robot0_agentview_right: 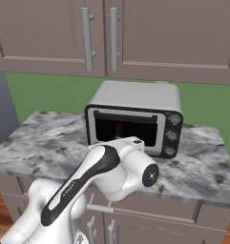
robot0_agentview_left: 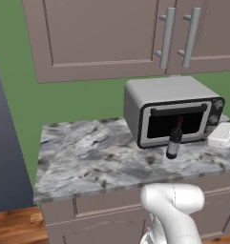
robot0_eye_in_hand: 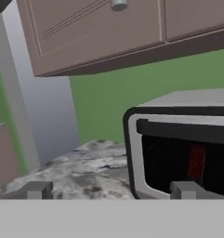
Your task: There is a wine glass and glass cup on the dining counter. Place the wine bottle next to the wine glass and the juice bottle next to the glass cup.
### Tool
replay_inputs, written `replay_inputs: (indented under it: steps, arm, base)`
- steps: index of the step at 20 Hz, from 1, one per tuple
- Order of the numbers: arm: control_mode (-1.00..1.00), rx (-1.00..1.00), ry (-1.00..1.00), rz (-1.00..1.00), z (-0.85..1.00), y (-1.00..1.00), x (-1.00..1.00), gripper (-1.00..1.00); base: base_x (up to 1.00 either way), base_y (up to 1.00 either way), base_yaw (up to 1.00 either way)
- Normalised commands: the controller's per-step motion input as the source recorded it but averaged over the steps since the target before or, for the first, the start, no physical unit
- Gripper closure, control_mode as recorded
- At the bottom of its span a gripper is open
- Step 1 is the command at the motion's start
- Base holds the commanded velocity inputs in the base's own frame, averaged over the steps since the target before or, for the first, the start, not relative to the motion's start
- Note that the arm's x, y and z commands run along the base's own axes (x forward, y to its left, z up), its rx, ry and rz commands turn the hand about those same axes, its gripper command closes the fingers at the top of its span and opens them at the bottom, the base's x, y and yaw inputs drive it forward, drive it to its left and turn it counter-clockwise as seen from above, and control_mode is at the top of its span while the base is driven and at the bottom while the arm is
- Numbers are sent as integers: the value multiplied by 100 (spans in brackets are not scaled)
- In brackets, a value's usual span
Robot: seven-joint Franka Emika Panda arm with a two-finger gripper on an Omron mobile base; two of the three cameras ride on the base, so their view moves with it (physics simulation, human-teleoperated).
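The hand (robot0_eye_in_hand: 112,190) is released, with nothing between its jaws: in the hand view the two finger tips (robot0_eye_in_hand: 38,190) stand wide apart at the bottom, one at the left and one at the right. The hand is low over a small marble desk (robot0_eye_in_hand: 92,167) and looks along it toward a toaster oven (robot0_eye_in_hand: 178,148). The right tip stands in front of the oven's dark glass door, the left tip in front of the bare marble.

A dull red shape shows in front of the door glass in the hand view (it is blurred, so I cannot say surely what it is).

The wine bottle (robot0_agentview_left: 174,138) stands upright on the desk, just in front of the oven door, toward its right half in the left base view. It is dark, with a red neck and a pale label. It is apart from the hand; nothing touches it.

To the right of the oven, at the edge of the left base view, my own white hand is held over the marble.

The white arm (robot0_agentview_right: 95,178) rises in front of the desk and in the right base view covers the lower part of the oven door. Above the desk hang brown wall cabinets (robot0_agentview_left: 107,35) with long metal handles (robot0_agentview_left: 166,38), and behind it is a green wall (robot0_agentview_left: 64,100).
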Motion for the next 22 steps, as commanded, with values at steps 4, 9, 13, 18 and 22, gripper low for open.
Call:
replay_inputs:
  steps: [4,9,13,18,22]
  arm:
    - [-100,9,0,2,-11,1,25,-100]
    - [-100,5,0,5,-11,0,24,-100]
    - [-100,0,0,4,-13,0,26,-100]
    - [-100,0,0,3,-12,-3,23,-100]
    - [-100,0,0,2,-10,-5,23,-100]
  base:
    - [0,0,0]
    - [0,0,0]
    - [0,0,0]
    - [0,0,0]
    - [0,0,0]
